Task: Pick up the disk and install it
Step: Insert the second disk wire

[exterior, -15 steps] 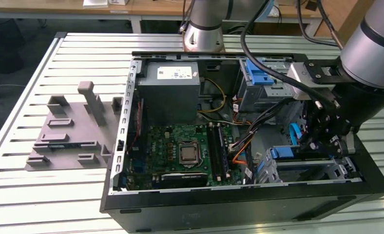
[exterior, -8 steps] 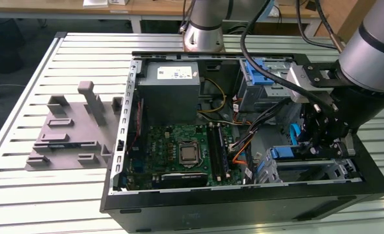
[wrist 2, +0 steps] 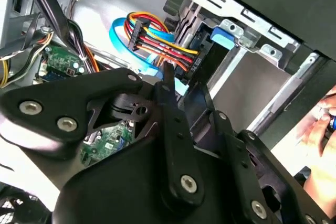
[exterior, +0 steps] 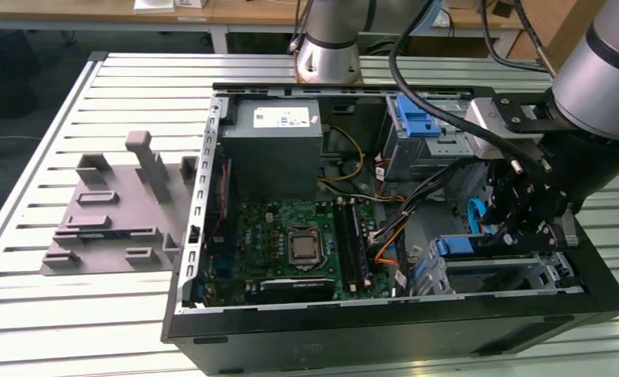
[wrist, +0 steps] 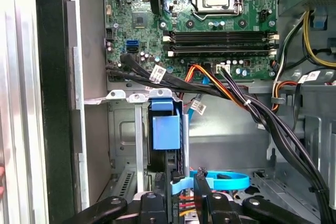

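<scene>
Disk [wrist: 167,145] upright in cage, blue rail showing.

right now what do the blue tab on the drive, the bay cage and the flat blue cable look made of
Blue tab: matte moulded plastic, evenly coloured. Silver bay cage: bare stamped sheet metal, dull grey with punched slots. Flat blue cable: flexible, probably plastic-sheathed, since it curves in a loop.

An open computer case [exterior: 383,330] exposes its motherboard [exterior: 288,251] beside a grey fixture [exterior: 115,212].
</scene>
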Motion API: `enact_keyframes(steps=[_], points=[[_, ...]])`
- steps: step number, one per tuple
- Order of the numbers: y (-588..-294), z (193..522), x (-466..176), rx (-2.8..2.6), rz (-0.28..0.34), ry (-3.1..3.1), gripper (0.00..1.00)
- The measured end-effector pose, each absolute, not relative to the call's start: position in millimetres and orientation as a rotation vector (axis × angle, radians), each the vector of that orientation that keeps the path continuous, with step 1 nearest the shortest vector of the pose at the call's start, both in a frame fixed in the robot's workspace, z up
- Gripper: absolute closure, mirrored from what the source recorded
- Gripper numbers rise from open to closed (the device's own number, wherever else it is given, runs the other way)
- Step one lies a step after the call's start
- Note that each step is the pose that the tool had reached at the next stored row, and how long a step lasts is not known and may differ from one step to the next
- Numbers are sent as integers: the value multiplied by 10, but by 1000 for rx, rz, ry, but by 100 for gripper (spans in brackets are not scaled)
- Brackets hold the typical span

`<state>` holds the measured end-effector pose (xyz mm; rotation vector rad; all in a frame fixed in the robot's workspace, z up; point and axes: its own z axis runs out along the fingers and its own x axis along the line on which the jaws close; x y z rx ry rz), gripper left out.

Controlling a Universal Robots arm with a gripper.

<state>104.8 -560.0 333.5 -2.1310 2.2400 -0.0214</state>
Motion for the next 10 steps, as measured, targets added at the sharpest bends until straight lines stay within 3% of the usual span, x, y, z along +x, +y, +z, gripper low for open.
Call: enact_keyframes(steps=[10], points=[[-5600,3448,1048,-2131,-21,2240,65]])
